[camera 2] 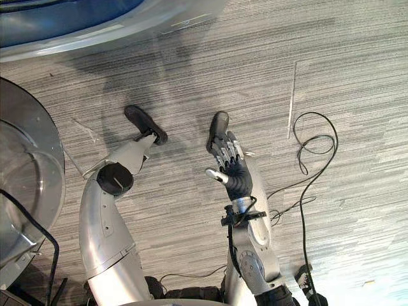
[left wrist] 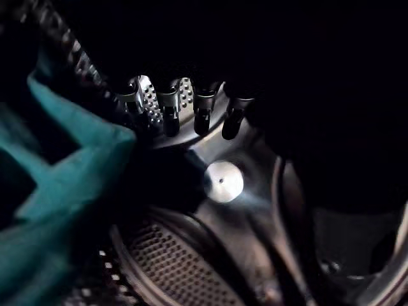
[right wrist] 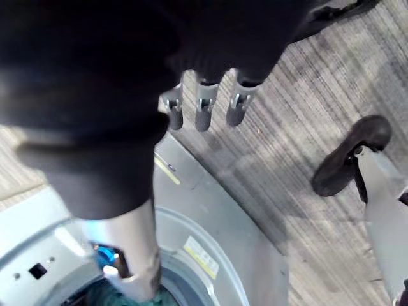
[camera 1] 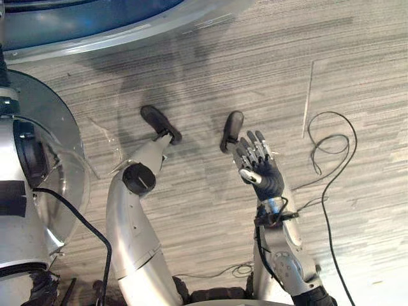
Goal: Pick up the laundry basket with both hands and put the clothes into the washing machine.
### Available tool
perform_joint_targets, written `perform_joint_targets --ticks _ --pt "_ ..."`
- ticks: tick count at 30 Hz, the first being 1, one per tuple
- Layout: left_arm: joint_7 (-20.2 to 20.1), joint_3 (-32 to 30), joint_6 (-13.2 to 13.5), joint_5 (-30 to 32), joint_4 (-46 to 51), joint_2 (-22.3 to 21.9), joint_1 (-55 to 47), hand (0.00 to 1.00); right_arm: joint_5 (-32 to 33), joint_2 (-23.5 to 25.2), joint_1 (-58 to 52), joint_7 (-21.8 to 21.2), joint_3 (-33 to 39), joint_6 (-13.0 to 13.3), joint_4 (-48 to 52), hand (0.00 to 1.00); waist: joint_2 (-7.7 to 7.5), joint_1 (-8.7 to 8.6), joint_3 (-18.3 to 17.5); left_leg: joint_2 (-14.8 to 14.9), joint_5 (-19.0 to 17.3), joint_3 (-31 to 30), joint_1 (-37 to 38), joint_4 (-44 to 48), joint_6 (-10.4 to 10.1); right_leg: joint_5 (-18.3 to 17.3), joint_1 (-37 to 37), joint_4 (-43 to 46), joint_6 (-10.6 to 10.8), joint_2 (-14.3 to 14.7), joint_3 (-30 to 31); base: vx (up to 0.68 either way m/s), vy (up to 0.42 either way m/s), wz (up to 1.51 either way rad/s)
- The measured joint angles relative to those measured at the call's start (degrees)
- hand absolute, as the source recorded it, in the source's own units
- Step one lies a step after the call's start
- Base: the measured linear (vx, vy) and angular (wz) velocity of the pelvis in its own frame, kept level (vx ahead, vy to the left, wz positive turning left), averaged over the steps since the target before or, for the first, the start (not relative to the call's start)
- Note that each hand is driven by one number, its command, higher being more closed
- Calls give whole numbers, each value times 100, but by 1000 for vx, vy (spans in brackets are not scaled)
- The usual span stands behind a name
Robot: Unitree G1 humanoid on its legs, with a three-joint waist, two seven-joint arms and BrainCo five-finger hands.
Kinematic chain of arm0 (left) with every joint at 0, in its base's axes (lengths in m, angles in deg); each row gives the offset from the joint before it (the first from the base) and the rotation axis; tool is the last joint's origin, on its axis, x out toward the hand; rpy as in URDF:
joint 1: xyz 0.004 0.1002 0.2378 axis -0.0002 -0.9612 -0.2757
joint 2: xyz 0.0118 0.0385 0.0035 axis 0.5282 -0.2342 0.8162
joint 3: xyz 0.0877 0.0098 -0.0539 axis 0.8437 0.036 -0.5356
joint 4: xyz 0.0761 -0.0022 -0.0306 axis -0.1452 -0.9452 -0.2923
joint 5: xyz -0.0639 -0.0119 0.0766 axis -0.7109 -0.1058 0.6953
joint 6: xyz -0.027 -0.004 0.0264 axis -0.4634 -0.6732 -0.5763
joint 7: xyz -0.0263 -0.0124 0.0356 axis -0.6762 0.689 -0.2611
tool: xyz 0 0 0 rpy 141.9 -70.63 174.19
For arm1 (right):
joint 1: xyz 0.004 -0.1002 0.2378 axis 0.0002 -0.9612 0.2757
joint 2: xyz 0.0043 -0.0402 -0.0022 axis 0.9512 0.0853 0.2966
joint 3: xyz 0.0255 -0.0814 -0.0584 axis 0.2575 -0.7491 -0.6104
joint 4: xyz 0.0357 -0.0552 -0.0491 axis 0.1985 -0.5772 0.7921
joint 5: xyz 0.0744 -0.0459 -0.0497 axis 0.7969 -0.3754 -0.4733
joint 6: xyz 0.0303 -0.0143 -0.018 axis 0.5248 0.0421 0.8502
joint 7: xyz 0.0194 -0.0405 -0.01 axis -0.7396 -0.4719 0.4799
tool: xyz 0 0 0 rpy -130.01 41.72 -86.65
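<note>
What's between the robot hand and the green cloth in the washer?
Nothing but a dark sliver of drum: in the left wrist view the left robot hand sits right beside the cloth.

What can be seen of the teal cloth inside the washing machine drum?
The teal cloth is soft, plain fabric, crumpled into deep folds and partly in shadow. It lies inside the drum, against its perforated metal wall. The left hand hangs close beside it with relaxed fingers; whether a fingertip touches it cannot be told.
</note>
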Motion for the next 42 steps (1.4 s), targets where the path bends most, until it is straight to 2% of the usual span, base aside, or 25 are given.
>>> perform_joint_targets --ticks 3,6,8,9,15,18,20,22,24,26,27,28,29,31,32,34,35,36,38,40,42 --pt "279 218 227 -736 -1 2 0 0 -123 -123 242 207 -39 6 -157 0 -1 -58 -1 -171 66 18 68 -175 -73 -5 -2 -10 5 -97 27 -98 -21 24" --pt "504 402 321 -1083 -5 18 2 0 -181 -330 478 306 -133 4 -287 0 -2 -66 -1 -277 142 33 99 -332 -193 -10 -19 -45 14 -156 28 -102 -23 15" --pt "577 531 377 -1122 -15 24 2 0 -212 -388 618 353 -174 6 -388 0 -5 -73 -3 -310 193 39 104 -421 -225 6 -20 -112 18 -152 18 -111 -21 8" --pt "622 654 384 -1124 -32 26 2 0 -213 -411 704 353 -190 6 -441 0 -5 -101 -3 -370 241 40 116 -457 -166 14 -23 -125 16 -163 19 -92 -13 10" --pt "729 1190 385 -1128 -22 18 -24 0 -216 -430 981 362 -222 6 -641 0 -4 -187 -2 -415 291 83 169 -511 -128 52 -30 -151 -8 -164 55 -89 -10 0" --pt "739 1254 476 -1053 124 18 -370 0 -213 -437 1020 370 -231 7 -710 0 -4 -185 -2 -422 292 83 220 -507 -126 53 7 -139 -12 -156 75 -83 -15 -1" --pt "740 1241 477 -782 277 2 -891 0 -209 -419 1126 371 -203 7 -901 0 -3 -195 -2 -414 293 60 299 -486 -124 51 111 -140 -11 -153 55 -95 -17 -1" --pt "729 911 375 -100 467 -285 -1717 0 -206 -345 1196 367 -142 5 -1171 0 -1 -151 0 -381 289 53 447 -453 -130 49 283 -164 -10 -132 49 -68 -12 -7" --pt "721 332 265 853 736 -694 -2614 0 -206 -179 1199 382 -32 1 -1369 0 2 -144 1 -352 269 -12 549 -423 -159 42 460 -199 1 -105 5 -81 -7 -4" --pt "700 -299 166 1955 1116 -1463 -3779 0 -208 6 1193 479 192 -26 -1524 0 9 -80 3 -277 241 -9 745 -422 -188 10 695 -246 50 -77 -16 -102 -13 -3" --pt "657 -390 120 2365 1160 -1710 -4056 0 -238 43 1171 500 281 -36 -1561 0 13 -18 5 -258 213 -8 818 -423 -182 10 767 -268 49 -51 -10 -120 -14 -11" --pt "569 -575 109 3038 1416 -2146 -4564 0 -339 93 1107 528 457 -61 -1622 0 16 59 5 -253 177 -6 969 -473 -213 -5 928 -306 22 -37 -7 -84 -6 -7" --pt "518 -689 78 3337 1491 -2398 -4811 0 -401 94 1067 536 540 -81 -1637 0 26 79 5 -266 176 1 1073 -509 -215 -5 1028 -333 23 -37 -7 -108 -4 -2" --pt "340 -1015 -126 4346 1610 -3404 -5815 0 -721 119 814 596 837 -119 -1640 0 41 164 1 -339 188 66 1579 -763 -241 34 1531 -583 75 -27 -25 -102 -2 3" --pt "321 -1042 -165 4512 1614 -3612 -6080 0 -818 129 759 604 903 -124 -1641 0 46 172 -1 -378 205 96 1718 -879 -268 45 1670 -681 80 -28 -36 -90 -1 6" --pt "198 -1110 -321 5121 1598 -4377 -7133 0 -1148 187 564 612 1075 -131 -1736 0 54 187 -5 -515 291 177 2325 -1311 -399 97 2276 -1072 118 -31 -105 -88 -3 10" --pt "196 -1108 -339 5262 1583 -4556 -7398 0 -1226 186 513 615 1089 -138 -1802 0 63 204 -11 -559 315 176 2495 -1406 -436 105 2449 -1144 130 -35 -122 -89 -16 19" --pt "210 -1096 -365 5725 1479 -4859 -7757 0 -1511 187 411 627 1142 -167 -1996 0 113 275 -41 -645 332 181 2821 -1599 -462 112 2785 -1282 141 -51 -157 -79 -32 27" --pt "217 -966 -390 6226 1364 -5047 -8143 0 -1808 191 370 647 1150 -267 -2446 0 173 375 -79 -847 338 217 3418 -2072 -568 129 3376 -1641 145 -57 -188 -50 -45 30" --pt "219 -964 -381 6451 969 -5167 -8516 0 -2045 189 123 651 1091 -342 -2951 0 330 481 -431 -994 433 84 3994 -2310 -628 165 4047 -1889 197 -81 -331 31 -61 27" --pt "230 -971 -357 6499 862 -5264 -8828 0 -2230 209 -68 710 1006 -364 -3261 0 392 483 -745 -1175 433 23 4404 -2562 -630 166 4509 -2031 249 -187 -471 90 -55 37"
